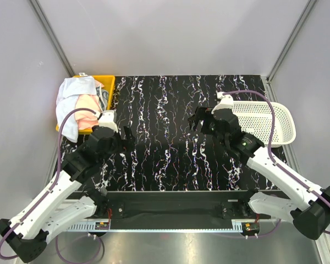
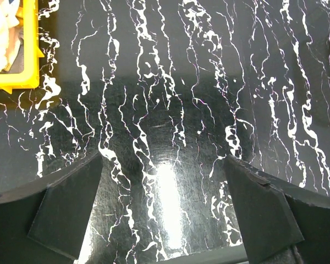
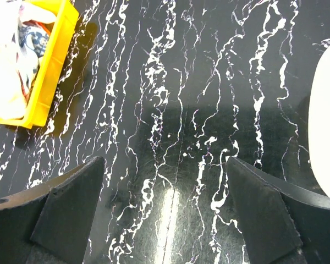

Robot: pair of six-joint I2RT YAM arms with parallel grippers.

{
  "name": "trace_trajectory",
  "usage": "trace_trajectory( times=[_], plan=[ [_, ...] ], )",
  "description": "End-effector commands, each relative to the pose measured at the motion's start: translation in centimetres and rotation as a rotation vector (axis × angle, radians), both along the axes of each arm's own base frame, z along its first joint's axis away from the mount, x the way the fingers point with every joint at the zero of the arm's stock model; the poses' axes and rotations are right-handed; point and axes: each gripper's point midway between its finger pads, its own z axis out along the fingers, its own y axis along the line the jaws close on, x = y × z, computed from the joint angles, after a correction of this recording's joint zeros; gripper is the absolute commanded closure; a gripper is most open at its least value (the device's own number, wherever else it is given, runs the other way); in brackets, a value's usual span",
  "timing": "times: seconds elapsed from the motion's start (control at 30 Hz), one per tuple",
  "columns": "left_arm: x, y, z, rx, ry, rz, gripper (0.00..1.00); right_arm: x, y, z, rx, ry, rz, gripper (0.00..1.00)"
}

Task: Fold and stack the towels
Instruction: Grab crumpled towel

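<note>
- Towels (image 1: 80, 107): heaped in the yellow bin (image 1: 111, 82) at the far left corner of the bench (image 1: 165, 148). None lies on the bench, so no folding is done yet.
- Pale blue-white towel (image 1: 70, 99): on top of the heap, draped over the bin's left rim and hanging outside it. Pink towel (image 1: 89, 105): beneath it, partly covered.
- Left tool (image 1: 127, 135): jaws wide apart and empty, over bare bench just right of the bin.
- Right tool (image 1: 197, 120): jaws wide apart and empty, over mid-bench, beside the white mesh basket (image 1: 275, 118).
- Handling, as a judgement: the cloths look light, limp and crumpled. They should sag and bunch when lifted, and layers may cling and come up together.
- Grip point, as a judgement: pinch the top towel at a raised fold or free edge near the rim, since a flat patch gives the jaws nothing to bite. A second hold on a corner would help spread it.
- Risk: the overhanging towel may drag on the bin when pulled.
</note>
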Motion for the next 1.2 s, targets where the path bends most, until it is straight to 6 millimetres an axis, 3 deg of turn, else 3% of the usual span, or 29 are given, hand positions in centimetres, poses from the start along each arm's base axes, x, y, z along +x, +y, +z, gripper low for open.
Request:
trace_trajectory(
  times=[0.0,0.23,0.37,0.4,0.57,0.6,0.67,0.7,0.9,0.97,1.17],
  plan=[
    [0.8,0.5,2.3,-0.051,-0.072,0.070,0.01,0.1,-1.0,1.9,0.024,-0.054,-0.044,0.00],
    [1.9,1.4,2.3,-0.063,-0.067,0.192,0.01,-0.2,-0.8,1.4,-0.028,-0.036,-0.003,0.00],
    [4.3,3.0,3.2,-0.032,-0.096,0.348,0.01,-0.4,0.1,0.8,-0.035,-0.015,0.045,0.00],
    [5.6,3.2,3.5,-0.017,-0.086,0.390,0.01,-0.3,0.4,0.4,-0.043,-0.005,0.056,0.00],
    [11.9,9.5,3.8,-0.055,-0.084,0.654,0.05,-0.5,1.4,-0.2,-0.044,0.038,0.106,0.00],
    [13.6,11.8,3.4,-0.058,-0.090,0.732,0.07,-0.7,1.6,-0.3,-0.041,0.042,0.117,0.00],
    [15.5,14.1,4.0,-0.047,-0.114,0.813,0.08,-0.7,1.8,-0.6,-0.037,0.047,0.128,0.00],
    [16.2,16.6,4.2,-0.036,-0.133,0.888,0.08,-0.8,1.8,-0.7,-0.039,0.049,0.130,0.00],
    [22.0,23.8,1.9,-0.051,-0.141,1.008,0.11,-0.9,1.2,-0.8,-0.050,0.038,0.114,0.00],
    [24.2,25.0,0.8,-0.040,-0.121,1.015,0.15,-0.9,1.0,-0.8,-0.054,0.034,0.104,0.00],
    [27.3,27.1,-0.4,-0.012,-0.125,1.028,0.16,-0.7,0.7,-1.1,-0.061,0.030,0.091,0.00]
  ],
)
